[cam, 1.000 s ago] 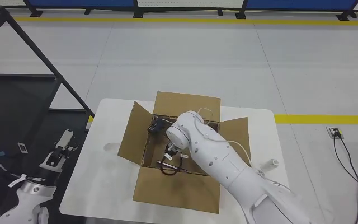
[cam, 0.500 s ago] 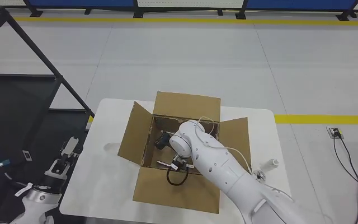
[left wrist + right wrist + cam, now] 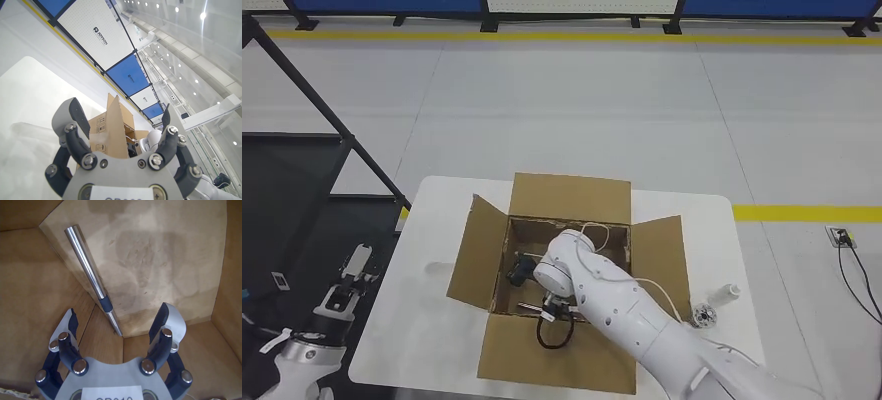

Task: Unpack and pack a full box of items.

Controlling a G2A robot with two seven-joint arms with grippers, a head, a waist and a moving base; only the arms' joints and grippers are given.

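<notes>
An open cardboard box (image 3: 552, 350) stands in the middle of the white table (image 3: 422, 330). My right arm (image 3: 577, 270) goes down into it near the middle of its front side. Inside, a shiny metal rod (image 3: 88, 275) with a dark band lies flat on the box's floor along its front wall. My right gripper (image 3: 118, 309) is open and holds nothing, a short way from the rod's nearer end. My left gripper (image 3: 121, 106) is open and empty, off the table's left edge (image 3: 350, 272), facing the box's side (image 3: 113, 128).
A small white bottle (image 3: 729, 292) and a small dark round object (image 3: 702, 316) lie on the table to the right of the box. The four flaps stand spread outward. A black frame post (image 3: 322, 110) rises at the left.
My right arm has swung toward the box's front side and lower inside. The box has shifted a little to the left. My left gripper has drifted slightly beside the table.
</notes>
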